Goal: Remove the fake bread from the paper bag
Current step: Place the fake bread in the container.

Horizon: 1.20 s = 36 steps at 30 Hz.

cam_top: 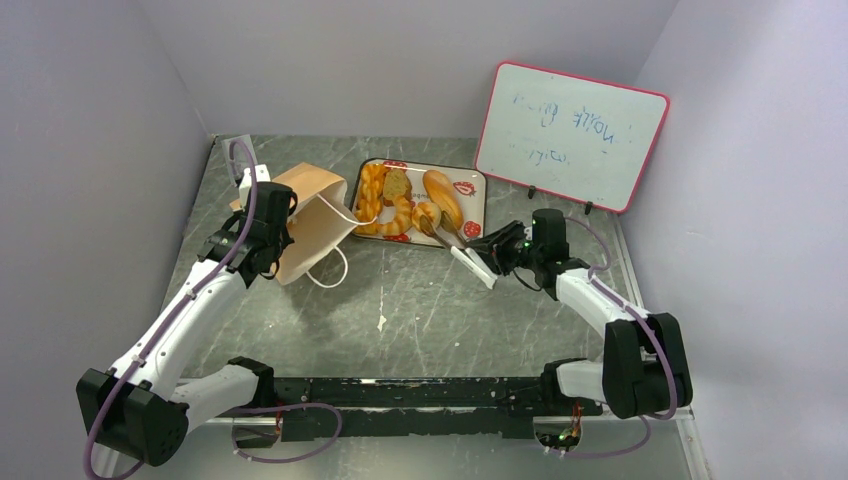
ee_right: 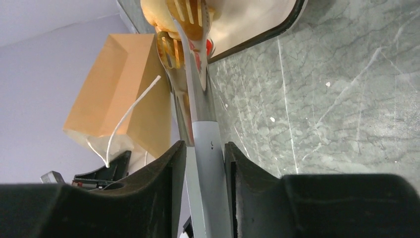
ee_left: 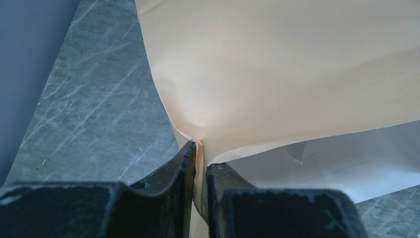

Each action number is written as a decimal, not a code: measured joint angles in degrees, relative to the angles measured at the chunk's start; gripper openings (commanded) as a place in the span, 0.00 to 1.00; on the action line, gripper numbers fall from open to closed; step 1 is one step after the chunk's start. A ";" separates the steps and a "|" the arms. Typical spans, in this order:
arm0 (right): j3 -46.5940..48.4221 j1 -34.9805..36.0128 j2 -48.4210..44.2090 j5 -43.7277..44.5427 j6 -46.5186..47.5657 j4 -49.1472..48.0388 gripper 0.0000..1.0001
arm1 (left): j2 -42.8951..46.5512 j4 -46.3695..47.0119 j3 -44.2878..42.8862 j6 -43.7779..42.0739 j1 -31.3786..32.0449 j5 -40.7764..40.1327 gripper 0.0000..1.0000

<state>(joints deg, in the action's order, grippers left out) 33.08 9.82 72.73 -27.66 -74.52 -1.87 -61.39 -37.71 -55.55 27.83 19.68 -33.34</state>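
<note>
Pale lilac walls close in a grey marbled desk [cam_top: 430, 320], with a pink-framed whiteboard [cam_top: 572, 135] leaning at the back right.

The paper bag [cam_top: 315, 215] lies tipped over on the left side of the desk. Its mouth is turned toward the middle and its white cord handles [cam_top: 335, 270] trail onto the stone. The left gripper [ee_left: 199, 148] is clamped tight on a fold of the bag's tan wall, and a strip of pale inner side shows just beside the pinch.

The fake bread [cam_top: 400, 205] sits on the strawberry-print tray [cam_top: 478, 195] just to the right of the bag. It comprises a braided twist, a round brownish slice, an oblong loaf and a couple of smaller golden pieces.

The right gripper [ee_right: 203, 148] grips the handle of the silver tongs [cam_top: 470, 262]. The tongs reach out over the near edge of the tray, and in the right wrist view their slotted tips straddle one golden piece there. Whether the tips are squeezing that piece or merely sit around it cannot be told.

By my reading the task is far along, since several pieces are already out and gathered on the tray. What is left depends on the bag. The small part of its interior that shows holds no bread, but most of the inside is hidden, so a further piece may remain. If the bag is empty, only the piece at the tong tips needs settling.
</note>
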 measured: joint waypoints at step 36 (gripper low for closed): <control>1.22 -1.31 -14.64 -0.57 1.84 10.75 0.09 | -1.01 0.63 0.13 -0.20 -0.26 0.11 0.07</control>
<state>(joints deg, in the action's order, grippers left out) 34.30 8.51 58.08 -28.23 -72.69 8.88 -62.39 -37.08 -55.42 27.64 19.42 -33.23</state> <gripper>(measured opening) 0.094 0.073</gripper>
